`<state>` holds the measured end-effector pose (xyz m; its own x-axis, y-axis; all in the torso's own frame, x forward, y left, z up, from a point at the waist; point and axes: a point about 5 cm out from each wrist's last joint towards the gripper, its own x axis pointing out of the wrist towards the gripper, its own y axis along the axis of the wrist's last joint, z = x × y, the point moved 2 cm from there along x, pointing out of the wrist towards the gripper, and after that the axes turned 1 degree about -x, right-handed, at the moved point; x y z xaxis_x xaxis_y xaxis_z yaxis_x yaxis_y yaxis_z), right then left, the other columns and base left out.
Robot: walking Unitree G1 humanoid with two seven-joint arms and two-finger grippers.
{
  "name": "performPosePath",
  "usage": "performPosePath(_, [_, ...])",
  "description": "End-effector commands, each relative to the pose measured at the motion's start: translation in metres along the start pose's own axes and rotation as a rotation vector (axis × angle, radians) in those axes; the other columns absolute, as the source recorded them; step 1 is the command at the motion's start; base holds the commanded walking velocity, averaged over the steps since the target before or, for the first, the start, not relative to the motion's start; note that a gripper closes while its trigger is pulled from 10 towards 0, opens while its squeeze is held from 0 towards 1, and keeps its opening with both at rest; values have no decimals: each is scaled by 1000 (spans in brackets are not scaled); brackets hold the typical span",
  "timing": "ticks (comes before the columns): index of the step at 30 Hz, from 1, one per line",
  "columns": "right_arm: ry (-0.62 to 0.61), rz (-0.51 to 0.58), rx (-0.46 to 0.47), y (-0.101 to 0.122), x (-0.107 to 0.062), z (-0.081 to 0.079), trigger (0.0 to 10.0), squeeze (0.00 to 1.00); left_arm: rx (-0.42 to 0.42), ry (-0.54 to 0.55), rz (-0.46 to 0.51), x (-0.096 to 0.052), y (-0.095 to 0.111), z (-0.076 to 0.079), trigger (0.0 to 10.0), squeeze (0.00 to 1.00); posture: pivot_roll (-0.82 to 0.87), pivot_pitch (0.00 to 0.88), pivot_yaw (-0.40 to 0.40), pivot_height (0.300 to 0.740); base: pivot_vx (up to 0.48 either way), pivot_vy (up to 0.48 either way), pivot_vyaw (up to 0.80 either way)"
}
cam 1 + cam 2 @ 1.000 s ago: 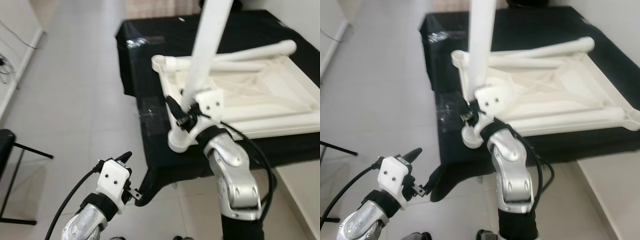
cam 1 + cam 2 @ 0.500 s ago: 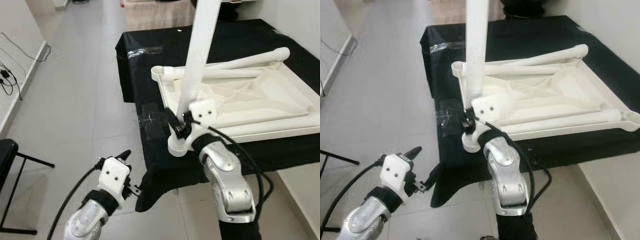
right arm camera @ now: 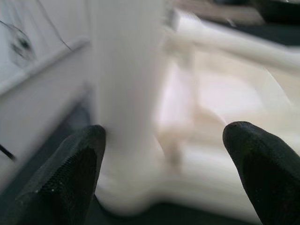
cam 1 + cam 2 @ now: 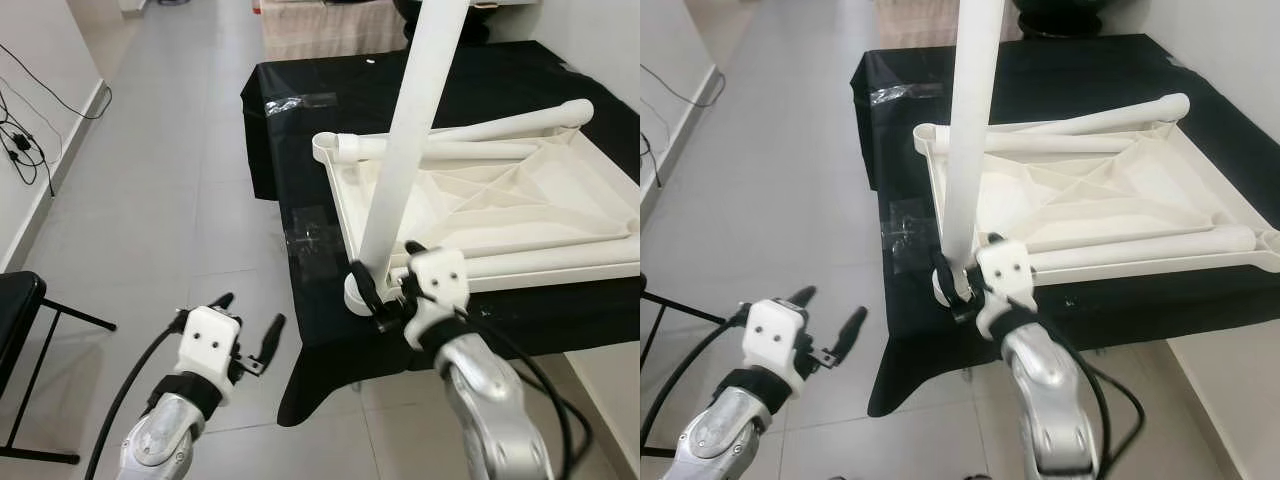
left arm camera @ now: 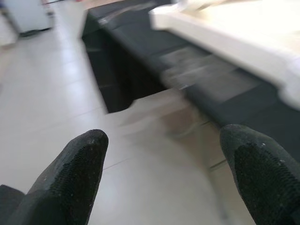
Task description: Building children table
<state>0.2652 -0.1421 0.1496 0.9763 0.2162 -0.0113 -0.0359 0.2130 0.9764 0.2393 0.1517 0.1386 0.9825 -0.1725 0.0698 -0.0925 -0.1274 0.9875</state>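
We see the white tabletop [image 4: 520,200] lying upside down on the black-draped table [image 4: 330,110] in the upper right of the frame, three legs lying across it. A fourth leg [image 4: 410,140] stands upright in the near corner socket at centre frame. Our right tool [image 4: 385,295] sits at that leg's base with its fingers [image 3: 70,173] spread wide; one touches the leg, the other stands apart. Our left tool [image 4: 248,325] hangs over the floor [image 4: 150,200] at lower left, also spread wide and holding nothing.
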Motion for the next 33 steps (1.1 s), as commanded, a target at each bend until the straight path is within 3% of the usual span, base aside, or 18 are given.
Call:
performPosePath(1, [-80, -66, -13, -13, -8, 13, 10000, 0, 45, 57, -75, -7, -15, -8, 10000, 0, -38, 116, 2, 740, 0, 0, 0])
performPosePath(6, [-91, -126, -23, -26, -21, 14, 10000, 0, 36, 173, -150, -24, -29, -21, 10000, 0, -29, 100, 15, 740, 0, 0, 0])
performPosePath(11, [-122, -146, -9, -34, -20, 17, 10000, 0, 32, 239, -155, -23, -32, -28, 10000, 0, -12, 74, 7, 740, 0, 0, 0])
performPosePath(33, [-128, -131, 2, -36, -14, 20, 10000, 0, 34, 177, -121, -7, -33, -19, 10000, 0, -29, 49, -4, 740, 0, 0, 0])
